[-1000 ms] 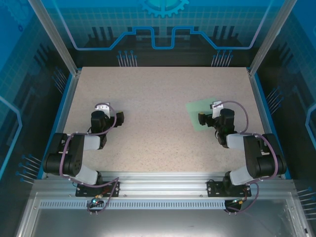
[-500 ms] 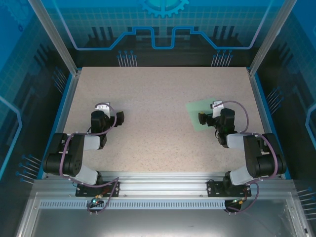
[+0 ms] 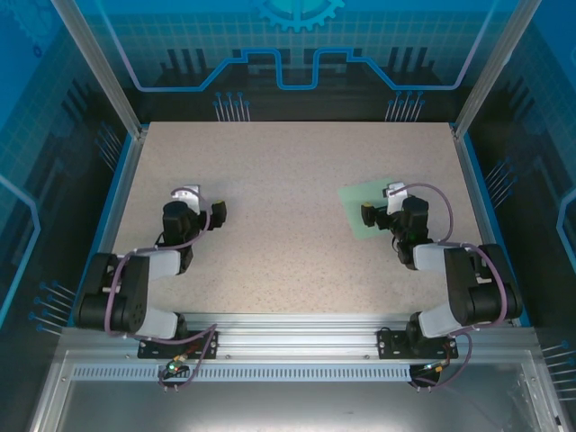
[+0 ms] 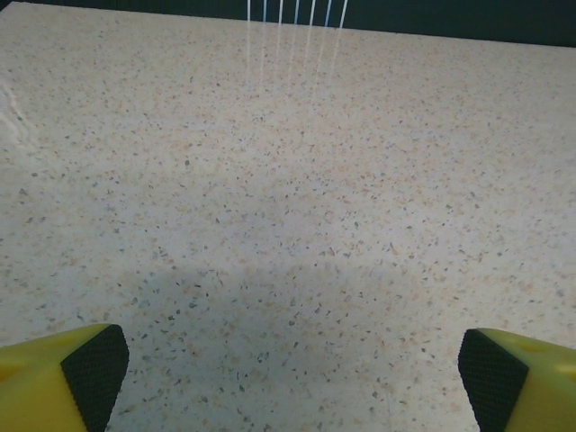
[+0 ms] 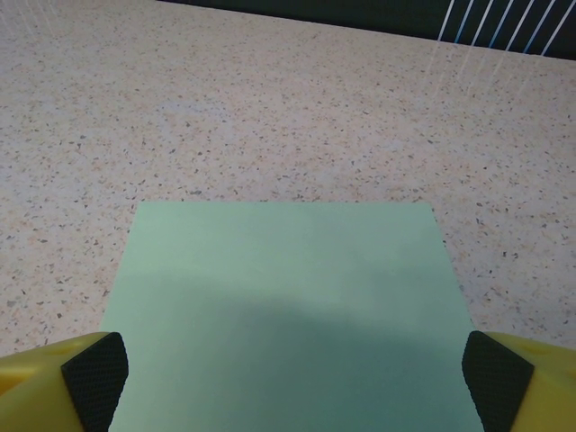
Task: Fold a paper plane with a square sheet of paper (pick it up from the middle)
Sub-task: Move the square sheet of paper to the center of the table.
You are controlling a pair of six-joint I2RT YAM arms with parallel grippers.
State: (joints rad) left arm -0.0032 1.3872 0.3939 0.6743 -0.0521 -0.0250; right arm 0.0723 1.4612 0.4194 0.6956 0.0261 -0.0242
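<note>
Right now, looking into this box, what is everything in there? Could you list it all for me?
square sheet of paper: one, pale mint green, flat on the right of the table
table: one, speckled beige, centre
enclosure walls: blue, patterned, around the table
metal rail: one, silver, near edge, holding the arm bases
left arm: one, black and grey, near left
right arm: one, black and grey, near right
left gripper: one, yellow with black pads, open over bare table
right gripper: one, same colours, open over the sheet

No readable text, label, brand, number or sign appears anywhere; the square sheet of paper (image 5: pixel 288 315) is plain and the worktop (image 3: pixel 288 171) unmarked.
</note>
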